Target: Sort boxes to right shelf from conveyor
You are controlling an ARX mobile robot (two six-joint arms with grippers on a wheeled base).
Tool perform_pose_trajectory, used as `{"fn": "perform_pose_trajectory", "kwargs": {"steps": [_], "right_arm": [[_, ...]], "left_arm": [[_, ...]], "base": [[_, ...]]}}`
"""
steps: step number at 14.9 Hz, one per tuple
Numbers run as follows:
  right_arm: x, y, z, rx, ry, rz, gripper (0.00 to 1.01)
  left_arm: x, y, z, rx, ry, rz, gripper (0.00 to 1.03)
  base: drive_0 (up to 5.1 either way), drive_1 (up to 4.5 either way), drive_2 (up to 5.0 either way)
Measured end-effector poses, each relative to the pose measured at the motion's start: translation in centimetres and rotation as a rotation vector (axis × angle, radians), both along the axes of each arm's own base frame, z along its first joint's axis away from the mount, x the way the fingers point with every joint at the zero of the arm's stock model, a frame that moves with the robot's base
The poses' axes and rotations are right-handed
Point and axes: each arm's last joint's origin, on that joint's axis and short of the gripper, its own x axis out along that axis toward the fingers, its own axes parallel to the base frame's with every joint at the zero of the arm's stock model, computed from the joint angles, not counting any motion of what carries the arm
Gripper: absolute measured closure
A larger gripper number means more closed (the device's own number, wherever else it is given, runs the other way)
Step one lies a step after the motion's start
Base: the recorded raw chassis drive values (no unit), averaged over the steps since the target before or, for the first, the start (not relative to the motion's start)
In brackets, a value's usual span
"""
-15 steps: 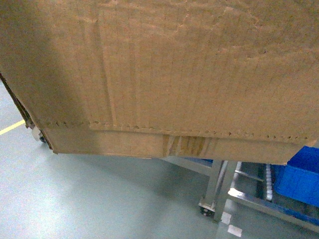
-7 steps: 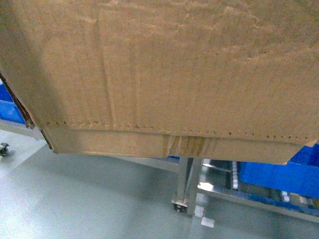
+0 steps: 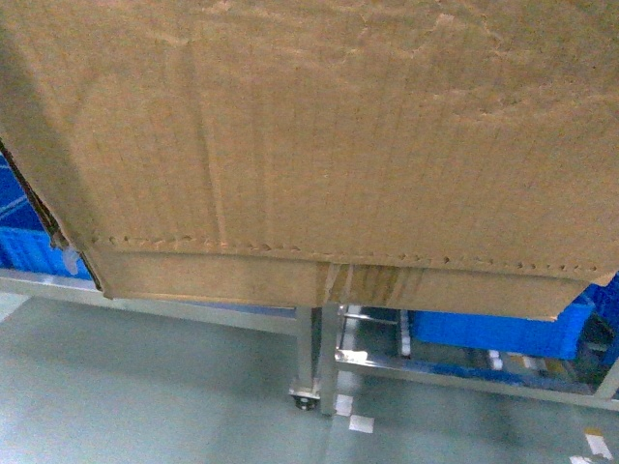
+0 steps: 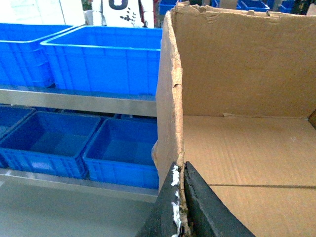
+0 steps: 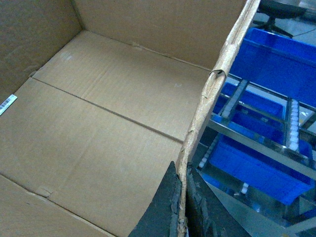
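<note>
Both pincers are clamped on the large brown corrugated cardboard carton (image 3: 319,145), 1 on each side wall. On the left wrist view, the left gripper (image 4: 180,207) has its 2 black fingers pinched shut across the carton's ragged left wall, 1 finger outside and 1 inside. The right gripper (image 5: 181,207) does the same on the torn right wall, its dark fingers closed on the edge from both faces. Pinching opposite walls is likely the only workable hold, since the carton is far too wide for either pincer to span.

The carton is held off the ground and close to the head camera, filling most of that view; its dotted perforation line runs near the base, and the grey floor (image 3: 145,387) shows below it. Inside it looks empty apart from a small white label on the bottom.

Just beyond and below the carton stands the shiny stainless-steel tiered rack (image 3: 319,358), with rails of small white rollers (image 5: 295,123) seen past the right wall. Blue plastic crates (image 4: 103,66) sit on its tiers, to the left and far side. The conveyor rails are in view.

My judgement: the carton is mid-carry toward the rack and not yet set down, with a free tier needed.
</note>
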Motion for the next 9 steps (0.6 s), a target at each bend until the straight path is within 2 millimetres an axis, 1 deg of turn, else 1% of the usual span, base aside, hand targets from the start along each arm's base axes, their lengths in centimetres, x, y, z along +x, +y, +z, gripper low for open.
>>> {"fn": "perform_pose_trajectory", "kwargs": {"steps": [3,5,9], "right_arm": [[-0.04,-0.01,0.04,0.000,-0.002,-0.001,0.99],[-0.04,0.04,0.05,0.000,-0.002,0.002,0.99],[-0.04,0.03,0.06,0.001,-0.004,0.003,0.99]], "left_arm": [[0.00,0.00,0.00,0.000,0.000,0.000,1.01],[0.00,0.02,-0.01,0.001,0.001,0.005,1.01],[-0.01,0.09,0.06,-0.001,-0.003,0.007,1.01]], "base": [[-0.1,-0.11,-0.1],[4.1,-0.69,-3.8],[4.7,-2.59,-2.6]]}}
